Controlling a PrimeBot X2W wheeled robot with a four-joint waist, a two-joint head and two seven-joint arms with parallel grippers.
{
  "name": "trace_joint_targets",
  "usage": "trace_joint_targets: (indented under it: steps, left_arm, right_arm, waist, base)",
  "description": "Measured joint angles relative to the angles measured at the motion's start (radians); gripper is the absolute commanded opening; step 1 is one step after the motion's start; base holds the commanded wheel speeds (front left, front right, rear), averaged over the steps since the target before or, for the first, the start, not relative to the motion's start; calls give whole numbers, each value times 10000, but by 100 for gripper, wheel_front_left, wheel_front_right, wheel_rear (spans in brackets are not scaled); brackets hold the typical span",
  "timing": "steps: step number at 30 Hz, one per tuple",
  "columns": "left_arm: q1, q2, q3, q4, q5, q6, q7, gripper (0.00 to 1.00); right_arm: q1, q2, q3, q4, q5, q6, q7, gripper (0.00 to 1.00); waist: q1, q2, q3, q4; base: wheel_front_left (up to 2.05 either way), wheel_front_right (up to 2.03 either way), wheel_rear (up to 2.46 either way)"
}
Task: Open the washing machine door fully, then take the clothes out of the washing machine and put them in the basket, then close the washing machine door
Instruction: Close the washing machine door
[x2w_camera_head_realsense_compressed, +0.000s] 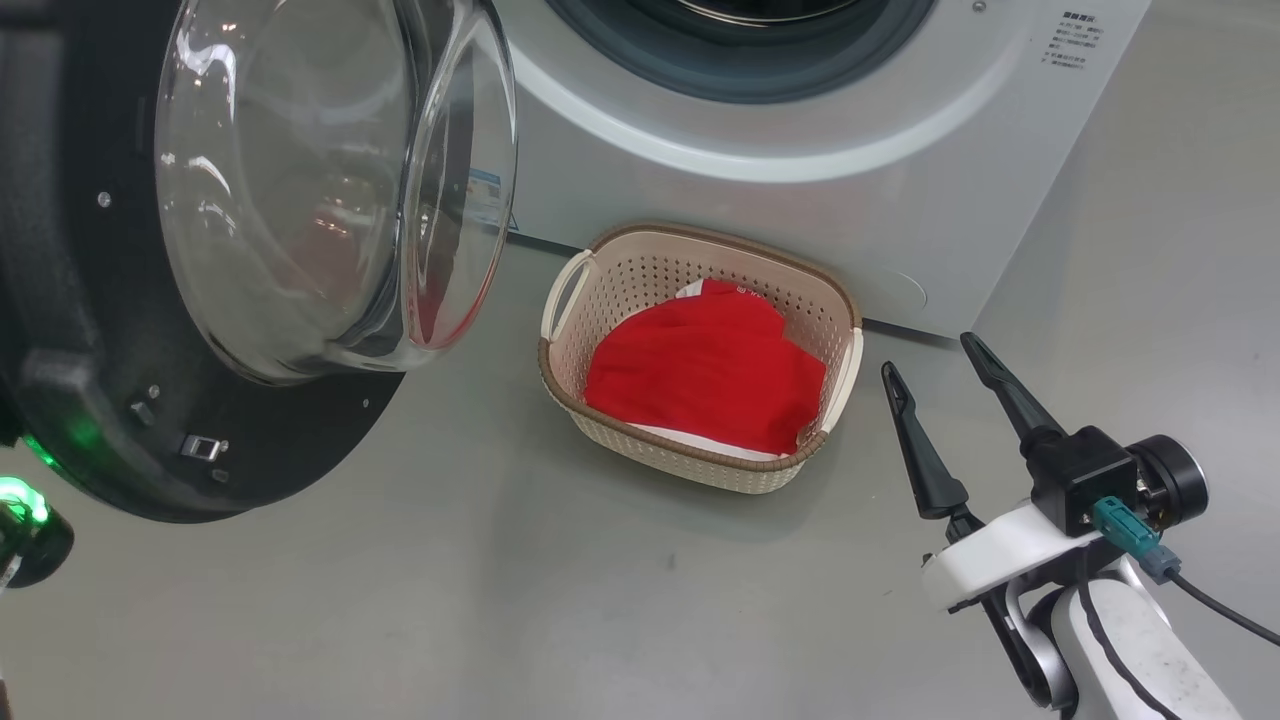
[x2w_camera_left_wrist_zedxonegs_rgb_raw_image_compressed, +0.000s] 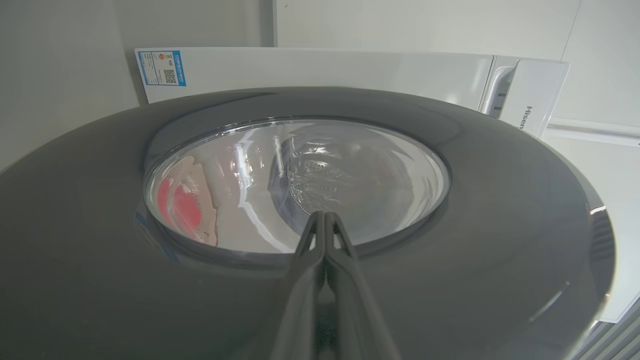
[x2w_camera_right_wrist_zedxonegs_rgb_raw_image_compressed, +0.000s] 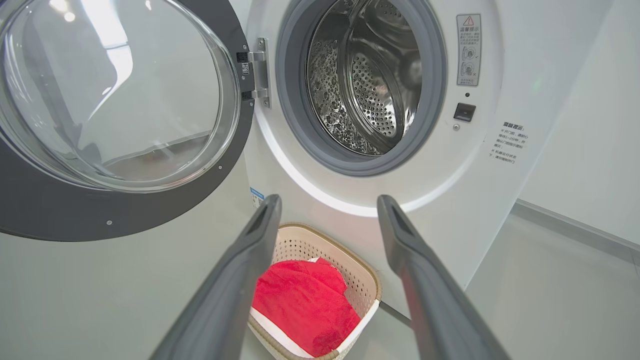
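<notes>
- The left gripper (x2w_camera_left_wrist_zedxonegs_rgb_raw_image_compressed: 325, 216) is clenched on nothing, its fingers pinched into one blunt point aimed at the outer face of the door (x2w_camera_head_realsense_compressed: 270, 230). My guess is that a closed gripper makes a stiffer poker for shoving the door shut. I can't tell whether the tips actually touch it.
- The right gripper (x2w_camera_head_realsense_compressed: 927, 355) is spread wide and empty, hanging over the floor (x2w_camera_head_realsense_compressed: 500, 620). The basket (x2w_camera_head_realsense_compressed: 690, 462) is just to its left and a bit ahead. Looks like it has nothing left to carry.
- The clothes (x2w_camera_head_realsense_compressed: 710, 375) sit in the basket, a soft red heap with white edges peeking out. The drum (x2w_camera_right_wrist_zedxonegs_rgb_raw_image_compressed: 370, 90), ahead of and above the right gripper, looks bare as far as I can see in. So I'd say only the door-closing bit is left.
- The basket is parked on the floor right in front of the washer (x2w_camera_head_realsense_compressed: 800, 190), below the opening. That makes a short drop for laundry.
- Materials:
  - The door is a glossy black ring round a bulging clear glass bowl, hard and slick.
  - The drum is shiny perforated steel inside a grey rubber ring (x2w_camera_right_wrist_zedxonegs_rgb_raw_image_compressed: 292, 115).
  - The basket is cream plastic full of holes, with a brown woven-look rim and rounded corners.
  - The washer body is smooth white.
</notes>
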Motion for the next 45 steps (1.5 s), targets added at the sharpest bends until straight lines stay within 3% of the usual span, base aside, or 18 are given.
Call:
trace_joint_targets:
  steps: [28, 45]
  left_arm:
    - [1538, -1931, -1106, -3003, -334, -13, 1290, 0]
    - [2531, -2115, -1647, -4836, -391, 635, 1187, 0]
  right_arm:
    - [149, 155, 40, 6, 148, -6, -163, 100]
    - [193, 207, 40, 105, 207, -21, -251, 100]
  waist:
    - [0, 0, -354, -248]
    - [0, 0, -443, -371]
  base:
    - [0, 0, 0]
    - [0, 0, 0]
